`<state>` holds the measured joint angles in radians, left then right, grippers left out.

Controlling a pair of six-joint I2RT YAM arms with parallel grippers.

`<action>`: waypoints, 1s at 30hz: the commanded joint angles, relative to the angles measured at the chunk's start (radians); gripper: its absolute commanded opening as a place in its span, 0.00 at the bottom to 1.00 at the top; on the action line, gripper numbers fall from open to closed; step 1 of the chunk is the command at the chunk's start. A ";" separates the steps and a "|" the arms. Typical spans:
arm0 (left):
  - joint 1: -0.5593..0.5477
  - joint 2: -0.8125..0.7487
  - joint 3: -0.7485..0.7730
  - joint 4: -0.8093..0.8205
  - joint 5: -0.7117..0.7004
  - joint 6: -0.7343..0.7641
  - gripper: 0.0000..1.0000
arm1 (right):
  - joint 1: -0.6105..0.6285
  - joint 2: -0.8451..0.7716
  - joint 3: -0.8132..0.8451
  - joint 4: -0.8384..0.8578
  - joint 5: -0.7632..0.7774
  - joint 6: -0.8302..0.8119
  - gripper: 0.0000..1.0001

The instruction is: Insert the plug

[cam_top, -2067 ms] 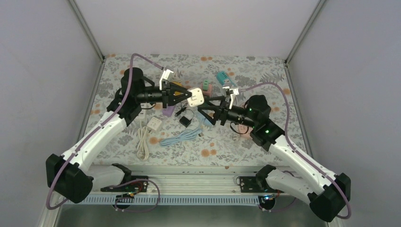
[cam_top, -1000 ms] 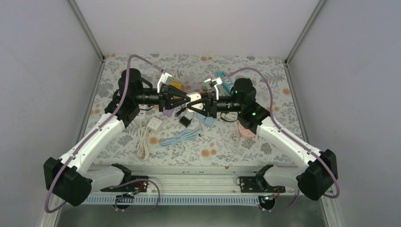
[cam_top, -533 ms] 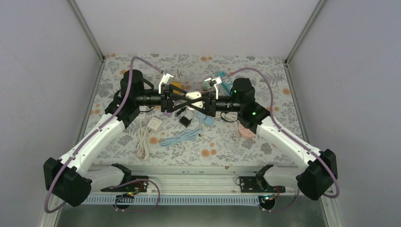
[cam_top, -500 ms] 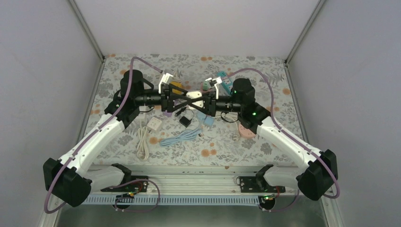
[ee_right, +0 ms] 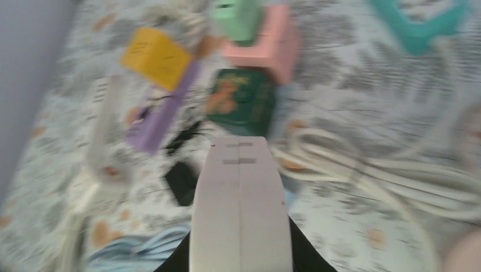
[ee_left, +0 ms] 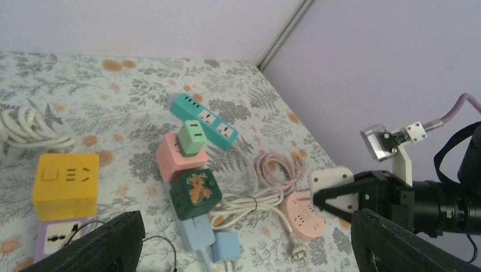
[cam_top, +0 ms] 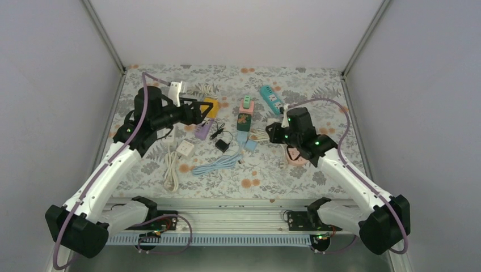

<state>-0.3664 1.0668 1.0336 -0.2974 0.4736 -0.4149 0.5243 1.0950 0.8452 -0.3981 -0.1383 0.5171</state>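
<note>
The plug (ee_left: 332, 180) is a white block, and my right gripper (ee_left: 340, 195) is shut on it, still moving well above the table, not yet over the round pink power strip (ee_left: 303, 208). In the right wrist view the plug (ee_right: 239, 192) fills the space between the dark jaws of that gripper (ee_right: 239, 232); the background is blurred. Seen from the top, the right gripper (cam_top: 271, 134) is right of centre, next to the pink strip (cam_top: 295, 157). My left gripper (cam_top: 199, 112) is back at the upper left, open and holding nothing. Its fingers (ee_left: 108, 243) stand wide apart in its own view.
Across the floral mat lie a yellow cube socket (cam_top: 210, 105), a purple strip (cam_top: 202, 130), a teal strip (cam_top: 271, 97), a pink cube with a green adapter (cam_top: 246, 106), a dark green cube (cam_top: 244, 120), a black adapter (cam_top: 222, 145), a blue cable (cam_top: 215, 164) and a white cable (cam_top: 170, 170).
The left gripper opened, let go of the white plug and drew back to the left. The right gripper closed on the plug and carried it right and down, toward the pink strip.
</note>
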 commanded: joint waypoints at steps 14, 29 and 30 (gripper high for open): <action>0.007 0.002 -0.141 0.030 0.097 0.009 0.90 | -0.268 0.030 -0.169 -0.193 0.183 0.130 0.03; 0.006 0.026 -0.199 0.083 0.159 0.002 0.89 | -0.294 0.113 -0.151 -0.280 0.198 0.177 0.03; 0.006 0.027 -0.203 0.088 0.161 -0.001 0.89 | -0.293 0.116 -0.153 -0.279 0.201 0.178 0.03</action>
<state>-0.3656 1.0920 0.8497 -0.2481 0.6071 -0.4141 0.2394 1.1976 0.6682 -0.6518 0.0498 0.6643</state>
